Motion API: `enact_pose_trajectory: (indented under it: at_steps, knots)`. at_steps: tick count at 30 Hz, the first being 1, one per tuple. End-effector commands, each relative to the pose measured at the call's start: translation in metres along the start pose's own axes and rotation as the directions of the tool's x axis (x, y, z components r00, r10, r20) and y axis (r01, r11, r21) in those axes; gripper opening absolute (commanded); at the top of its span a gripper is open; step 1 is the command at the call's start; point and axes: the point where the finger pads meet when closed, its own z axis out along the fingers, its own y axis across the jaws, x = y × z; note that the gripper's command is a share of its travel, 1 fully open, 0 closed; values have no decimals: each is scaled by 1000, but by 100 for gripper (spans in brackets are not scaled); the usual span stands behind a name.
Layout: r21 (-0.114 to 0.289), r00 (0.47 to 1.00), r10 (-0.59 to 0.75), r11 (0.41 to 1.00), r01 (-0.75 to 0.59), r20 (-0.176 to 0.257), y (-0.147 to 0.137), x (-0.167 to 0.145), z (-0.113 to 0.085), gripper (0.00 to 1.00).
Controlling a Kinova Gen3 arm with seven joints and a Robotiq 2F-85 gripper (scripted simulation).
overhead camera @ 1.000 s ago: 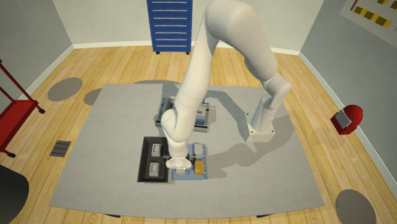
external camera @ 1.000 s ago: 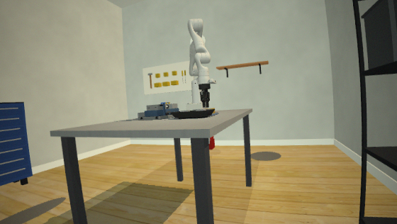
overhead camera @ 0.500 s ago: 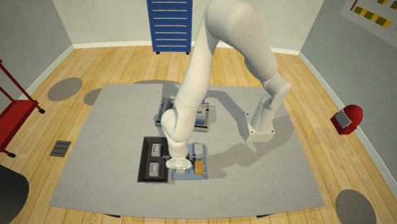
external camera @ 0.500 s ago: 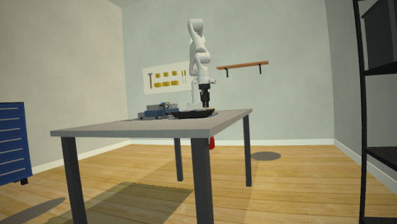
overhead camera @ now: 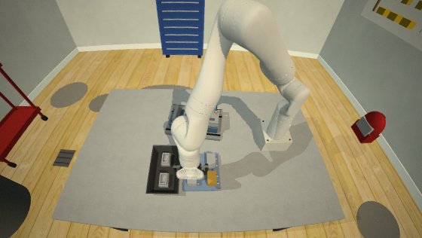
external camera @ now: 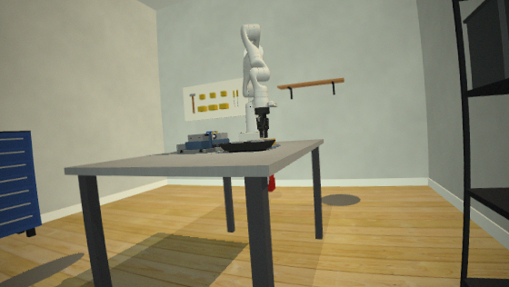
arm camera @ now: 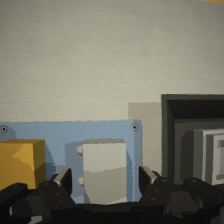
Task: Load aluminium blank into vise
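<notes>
— Where are the blanks?

— On the blue infeed plate [arm camera: 65, 131]. An aluminium blank [arm camera: 104, 170] lies flat on it, directly below the gripper [arm camera: 105, 186]. A brass blank [arm camera: 20, 162] lies just beside it on the same plate. From the top view another aluminium blank [overhead camera: 212, 160] lies on the plate's far part.

— And the gripper's state?

— Its fingers stand partly spread, one on each side of the aluminium blank and above it, with nothing between them. Whether they reach down past the blank's top I cannot tell from the wrist view.

— The finished parts?

— Two finished parts [overhead camera: 165, 159] [overhead camera: 164, 180] sit in the black outfeed tray [overhead camera: 151, 169], next to the infeed plate; they look flat, though the view is small.

— The vise?

— The vise [overhead camera: 216, 122] stands farther back on the grey table [overhead camera: 94, 181], mostly hidden by the arm [overhead camera: 211, 75]. What lies in its opening is not visible.
</notes>
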Motion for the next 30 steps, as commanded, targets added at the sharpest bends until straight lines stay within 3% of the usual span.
enact_pose_trajectory:
  at_steps: [1,30]
  knots:
    - [-2,1000,0,1000,0,-1,1,0,0,67]
    - [-2,1000,0,1000,0,-1,1,0,10,67]
